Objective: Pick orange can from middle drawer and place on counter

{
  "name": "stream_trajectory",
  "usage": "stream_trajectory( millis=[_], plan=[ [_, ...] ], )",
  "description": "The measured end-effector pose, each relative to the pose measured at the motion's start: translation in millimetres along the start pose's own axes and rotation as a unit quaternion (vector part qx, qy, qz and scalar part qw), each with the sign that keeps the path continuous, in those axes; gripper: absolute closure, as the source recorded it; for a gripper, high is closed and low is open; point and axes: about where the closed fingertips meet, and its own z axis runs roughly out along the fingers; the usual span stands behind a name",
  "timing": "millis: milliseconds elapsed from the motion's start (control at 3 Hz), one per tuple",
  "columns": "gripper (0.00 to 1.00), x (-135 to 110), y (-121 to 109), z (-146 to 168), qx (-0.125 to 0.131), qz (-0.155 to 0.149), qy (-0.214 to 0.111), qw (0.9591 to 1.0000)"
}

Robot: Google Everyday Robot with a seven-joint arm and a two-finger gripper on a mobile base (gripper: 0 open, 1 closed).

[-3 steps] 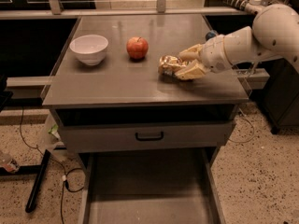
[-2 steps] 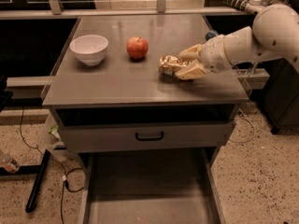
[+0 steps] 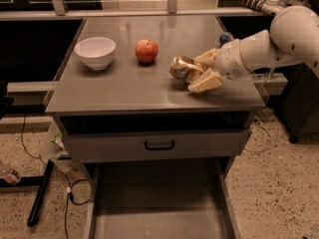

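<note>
The orange can (image 3: 182, 67), dented and golden-brown, lies on its side low over the right part of the grey counter (image 3: 124, 91), at or just above the surface. My gripper (image 3: 195, 73) reaches in from the right, its two cream fingers (image 3: 206, 81) spread open at the can's right end. The middle drawer (image 3: 154, 208) is pulled out below, and its flat floor shows nothing in it.
A white bowl (image 3: 94, 51) and a red apple (image 3: 146, 51) stand on the counter's left and middle. A closed drawer front with a black handle (image 3: 159, 145) sits under the counter. A small blue object (image 3: 225, 37) shows behind my arm. Cables and a black stand leg (image 3: 40, 193) lie on the floor at left.
</note>
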Motion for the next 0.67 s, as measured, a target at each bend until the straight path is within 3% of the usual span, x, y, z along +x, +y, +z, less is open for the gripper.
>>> stream_trajectory(
  millis=[333, 667],
  plan=[
    [0.0, 0.0, 0.0, 0.0, 0.0, 0.0, 0.0, 1.0],
    [0.0, 0.0, 0.0, 0.1, 0.0, 0.0, 0.0, 1.0]
  ],
)
